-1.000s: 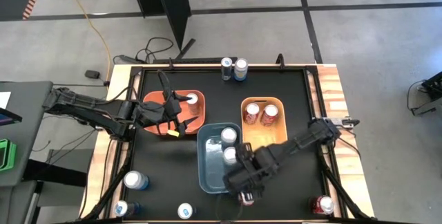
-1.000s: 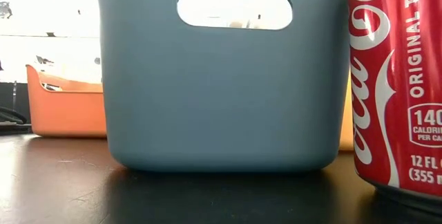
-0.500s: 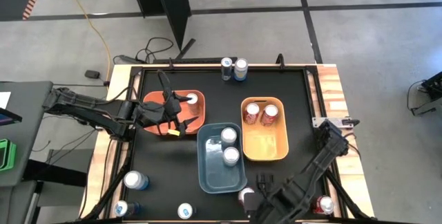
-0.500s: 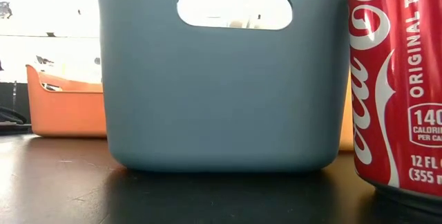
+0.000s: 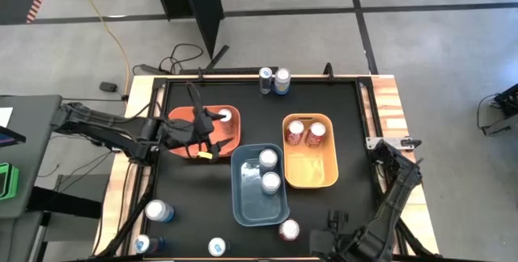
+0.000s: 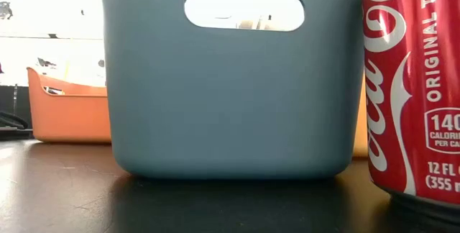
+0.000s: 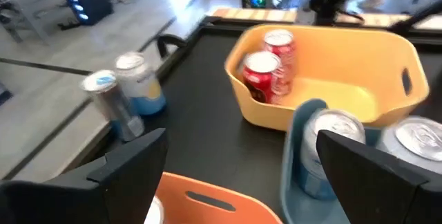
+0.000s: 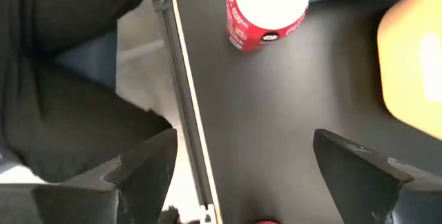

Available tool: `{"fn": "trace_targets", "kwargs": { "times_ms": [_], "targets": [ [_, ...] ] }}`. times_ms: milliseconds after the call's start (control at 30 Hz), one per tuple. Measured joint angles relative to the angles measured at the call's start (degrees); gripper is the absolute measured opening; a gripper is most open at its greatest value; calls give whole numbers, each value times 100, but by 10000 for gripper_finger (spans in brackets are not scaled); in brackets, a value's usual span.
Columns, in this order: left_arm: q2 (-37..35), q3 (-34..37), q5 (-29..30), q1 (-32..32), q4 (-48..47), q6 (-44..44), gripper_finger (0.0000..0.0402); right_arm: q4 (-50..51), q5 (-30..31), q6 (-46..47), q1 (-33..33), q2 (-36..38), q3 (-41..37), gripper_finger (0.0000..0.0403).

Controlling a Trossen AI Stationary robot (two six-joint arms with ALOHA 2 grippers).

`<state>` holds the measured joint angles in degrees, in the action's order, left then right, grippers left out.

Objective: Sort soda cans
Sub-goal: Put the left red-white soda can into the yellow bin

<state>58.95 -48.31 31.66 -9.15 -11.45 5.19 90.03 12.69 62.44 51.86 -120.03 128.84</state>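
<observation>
A red can stands on its base on the black table by the near edge, just in front of the blue bin; it fills the right of the low view. My right gripper hovers open to that can's right; its wrist view shows the red can well ahead of the fingers. My left gripper waits open over the orange bin, which holds one silver-white can. Two blue-and-silver cans stand in the blue bin, and two red cans in the yellow bin.
Two cans stand at the table's far edge. Three more cans are grouped in the near left corner. A red shape shows at my right wrist view's lower edge. The raised table rim bounds the right side.
My right arm has swung from over the blue bin's near end toward the table's near right corner, away from the red can. The red can has stayed standing where it was. My left arm has kept still.
</observation>
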Motion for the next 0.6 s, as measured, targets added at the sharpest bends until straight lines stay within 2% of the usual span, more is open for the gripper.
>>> {"fn": "trace_targets", "kwargs": {
  "times_ms": [133, 233, 300, 600],
  "targets": [
    [419, 4, -788, -6, 753, -326, 366, -2, 354, 109, 132, 0, 0, 354],
    [866, -14, -1619, -64, 1576, -667, 366, -3, 960, -87, 249, 2, 0, 354],
    [1200, -163, -1924, -126, 1679, -846, 366, -3, 1350, -189, 304, 10, 0, 354],
    [2544, -1340, -1936, -273, 930, -1078, 366, -304, 1659, -79, 131, -2, 2, 354]
  ]
}}
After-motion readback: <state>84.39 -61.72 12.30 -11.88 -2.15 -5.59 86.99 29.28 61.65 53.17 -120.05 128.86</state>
